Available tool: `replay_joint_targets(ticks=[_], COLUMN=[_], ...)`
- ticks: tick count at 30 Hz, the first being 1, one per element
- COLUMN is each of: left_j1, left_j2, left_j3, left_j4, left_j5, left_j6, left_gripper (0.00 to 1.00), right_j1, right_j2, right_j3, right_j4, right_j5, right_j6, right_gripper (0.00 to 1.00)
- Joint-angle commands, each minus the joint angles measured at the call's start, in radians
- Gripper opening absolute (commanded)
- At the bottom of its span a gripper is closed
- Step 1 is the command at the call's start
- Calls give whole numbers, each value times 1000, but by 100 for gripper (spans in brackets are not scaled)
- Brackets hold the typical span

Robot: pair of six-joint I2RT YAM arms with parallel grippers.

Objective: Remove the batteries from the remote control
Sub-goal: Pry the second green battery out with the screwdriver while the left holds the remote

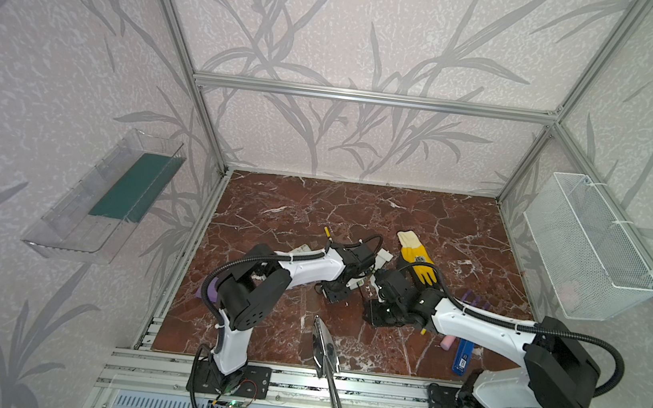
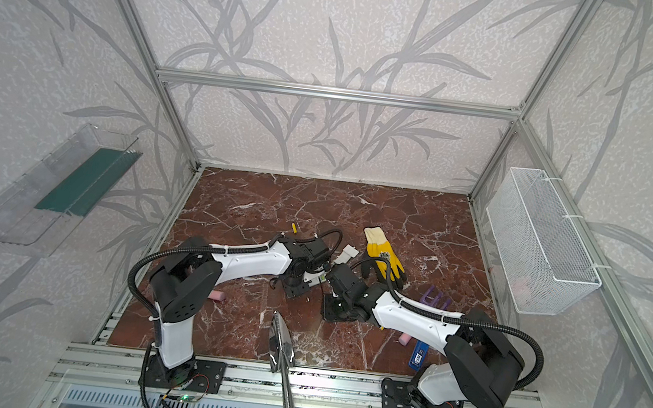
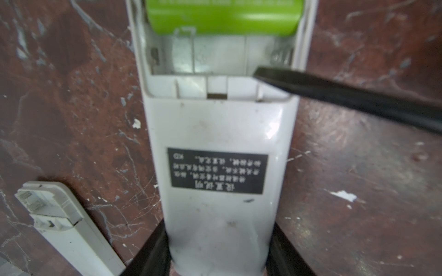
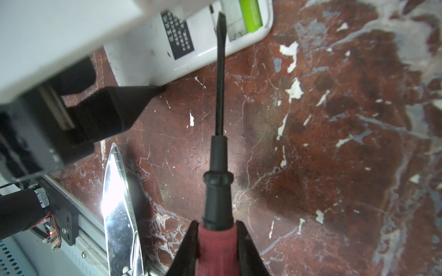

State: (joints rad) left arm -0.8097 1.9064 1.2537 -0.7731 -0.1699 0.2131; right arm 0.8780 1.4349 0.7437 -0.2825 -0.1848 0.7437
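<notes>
Left gripper [image 3: 218, 258] up first, clamped on the tapered end of the white remote [image 3: 215, 124], black fingers [image 3: 150, 255] pressed to both of its sides, back face and black label turned up, flat on the marble table [image 3: 71, 95]. Off to that side, lying loose: an off-white plastic piece [image 3: 64, 222], and, seen in both top views, a yellow battery [image 1: 328, 231] out on the table beyond the left arm, well apart from the remote. Now into the open battery bay: cover off, slot nearer the gripper bare down to its metal contacts, farther slot filled by a green battery [image 3: 222, 16] lying crosswise. Coming in from the right, a screwdriver [image 4: 220, 71], flat blade tip parked at the rim of the bare slot, near the green battery but apart from it; contact with the plastic too close to call. Further right, right gripper [image 4: 217, 229] closed narrow on the screwdriver's red handle, shaft pointing straight out ahead. Beyond that arm in a top view: yellow glove [image 1: 418, 261] on the marble, pink foam cylinder [image 1: 447, 342] and blue flat thing [image 1: 463, 356] near the front edge, white wire basket [image 1: 587, 247] hung on the right wall
</notes>
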Motion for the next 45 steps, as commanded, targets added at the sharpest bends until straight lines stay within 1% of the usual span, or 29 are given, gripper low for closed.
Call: replay_joint_targets(ticks=[1, 5, 13, 20, 26, 34, 38, 45], left_j1=[-2, -4, -3, -6, -6, -5, -4, -1], left_j2=[37, 34, 32, 45, 52, 74, 80, 92], left_j3=[-28, -32, -42, -45, -39, -23, -24, -33], left_j4=[26, 29, 19, 12, 14, -1, -12, -13], left_j5=[-14, -2, 19, 45, 65, 54, 47, 71], left_j6=[-17, -20, -35, -60, -67, -61, -50, 0], left_gripper=[4, 4, 4, 2, 2, 2, 3, 5], right_j1=[2, 1, -2, -12, -11, -10, -15, -19], right_j2=[33, 81, 124, 166, 172, 124, 82, 47], right_j3=[-5, 7, -21, -41, -67, -103, -123, -126], right_j4=[19, 65, 182, 276, 328, 330, 343, 339], right_j5=[6, 4, 52, 85, 100, 100, 109, 93], right_j6=[37, 59, 145, 192, 189, 159, 137, 111], right_gripper=[0, 0, 0, 0, 0, 0, 0, 0])
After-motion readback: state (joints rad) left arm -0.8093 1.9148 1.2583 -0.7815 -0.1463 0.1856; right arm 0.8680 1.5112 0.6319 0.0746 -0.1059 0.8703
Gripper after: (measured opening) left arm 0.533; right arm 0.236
